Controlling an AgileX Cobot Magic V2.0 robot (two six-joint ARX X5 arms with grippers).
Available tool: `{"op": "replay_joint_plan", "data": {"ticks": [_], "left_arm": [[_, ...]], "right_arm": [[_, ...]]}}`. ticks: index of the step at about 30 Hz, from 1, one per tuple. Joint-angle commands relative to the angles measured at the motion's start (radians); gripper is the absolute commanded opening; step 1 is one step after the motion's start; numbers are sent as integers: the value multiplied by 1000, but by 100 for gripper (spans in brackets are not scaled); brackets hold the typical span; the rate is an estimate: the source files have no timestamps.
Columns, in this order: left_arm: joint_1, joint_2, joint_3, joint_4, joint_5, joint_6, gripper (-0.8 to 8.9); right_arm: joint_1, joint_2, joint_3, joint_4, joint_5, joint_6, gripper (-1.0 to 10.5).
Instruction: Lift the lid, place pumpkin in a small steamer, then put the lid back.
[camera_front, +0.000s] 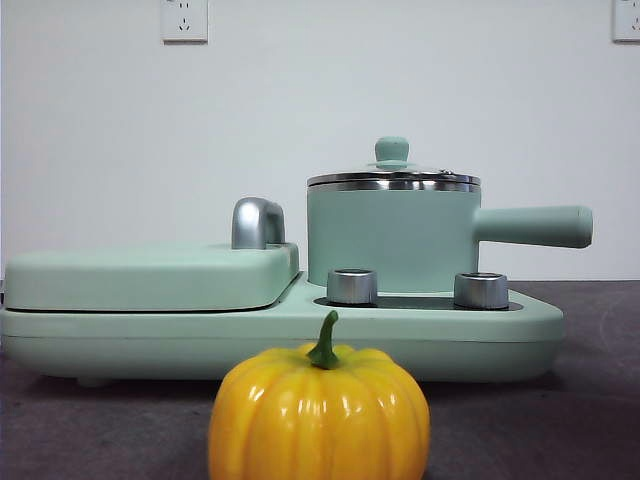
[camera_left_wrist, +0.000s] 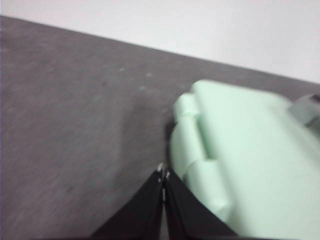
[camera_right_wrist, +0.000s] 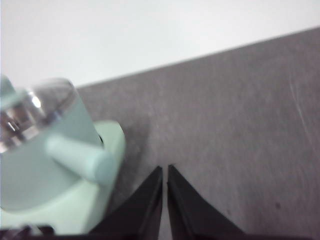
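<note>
The pumpkin (camera_front: 319, 410) sits on the dark tabletop (camera_front: 590, 400) at 6 o'clock in the front view, nearest the camera, its green stem (camera_front: 325, 342) curving upward. It stands apart from the mint-green cooker (camera_front: 280, 335) behind it.

On the cooker's right half stands the steamer (camera_front: 390, 240), at about 1 o'clock from the pumpkin. Its straight handle (camera_front: 535, 226) points toward 3 o'clock. The lid (camera_front: 393, 175) rests on the steamer's rim, its small green knob (camera_front: 391, 151) upright on top. Two steel dials (camera_front: 352, 286) (camera_front: 481, 290) sit on the cooker just in front of the steamer.

The cooker's left half carries a flat griddle cover (camera_front: 150, 275) with a chrome handle (camera_front: 257, 222), at about 10 o'clock from the pumpkin.

The left tool (camera_left_wrist: 164, 176) hangs over the tabletop (camera_left_wrist: 75, 140) just beside the griddle cover's (camera_left_wrist: 250, 160) edge, jaws pressed together and gripping nothing. The right tool (camera_right_wrist: 165, 170) hangs over bare tabletop (camera_right_wrist: 240, 125) near the steamer (camera_right_wrist: 35, 160) and its handle (camera_right_wrist: 80, 157), jaws likewise closed and empty; the view is blurred, though the lid (camera_right_wrist: 40, 107) shows on the pot. Neither tool appears in the front view.

Two wall sockets (camera_front: 184, 20) (camera_front: 626, 20) show on the white wall at 11 and 1 o'clock.
</note>
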Motion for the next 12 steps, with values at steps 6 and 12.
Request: {"op": "replay_joint_plan", "data": {"ticks": [6,12], "left_arm": [[-58,269,227,-42,142,-34,8],[-105,481,486,-207,248,-12,8]], "right_arm": [[1,105,227,-113,-58,20,15],[1,224,436,-317,-201,16,15]]}}
